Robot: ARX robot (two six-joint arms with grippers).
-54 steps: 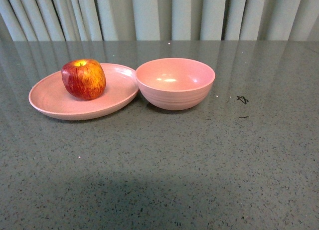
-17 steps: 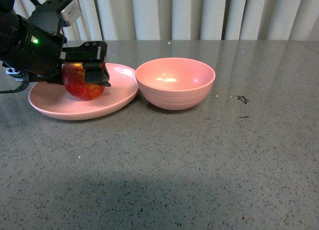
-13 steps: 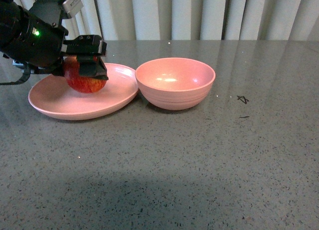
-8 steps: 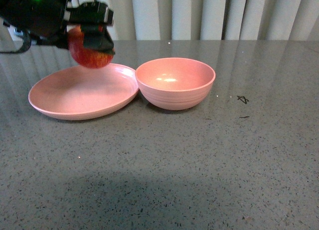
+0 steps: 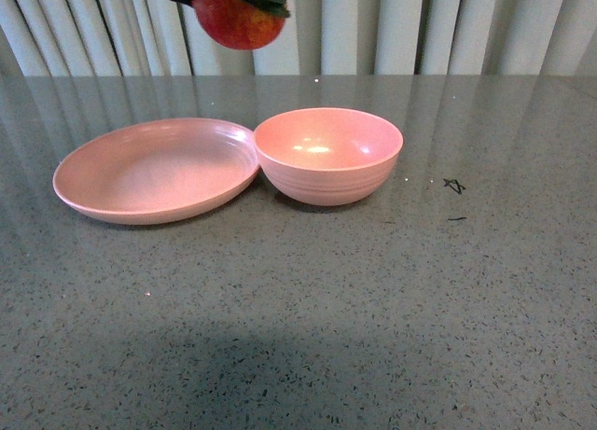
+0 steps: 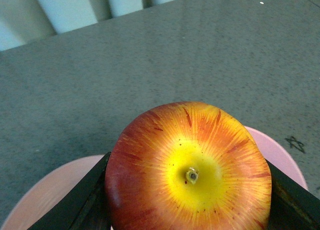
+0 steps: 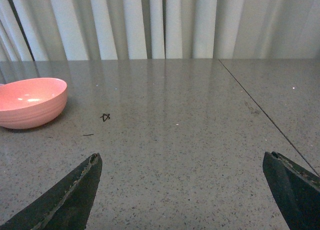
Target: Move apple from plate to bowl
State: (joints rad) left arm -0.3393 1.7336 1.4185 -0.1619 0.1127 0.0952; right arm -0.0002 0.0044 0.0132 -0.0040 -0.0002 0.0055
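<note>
Has hoisted the apple (image 5: 238,18) clear of the plate (image 5: 93,201), now bare, within the last second. Holds it squeezed in the left gripper (image 6: 188,205), high above the counter's (image 5: 373,309) far left, short of the bowl (image 5: 326,183). Keeps the right gripper (image 7: 180,157) spread wide, empty. Needs next: shift over bowl, lower, release

Our right pincer (image 7: 181,157) spread wide over a grey table (image 7: 200,140)

We see the two dark fingers (image 7: 75,200) held far apart, with bare speckled table between them. The pink bowl (image 7: 30,103) stands upright on the table, partly cut off by the frame edge, its inside catching a bright glint. Near the bowl lies a small black scribbled mark (image 7: 105,117), with a short dark dash (image 7: 88,134) just beside it. A thin seam (image 7: 260,110) runs slantwise across the tabletop, well apart from the bowl. Pale pleated curtains (image 7: 150,25) hang behind the table's far edge.
</note>
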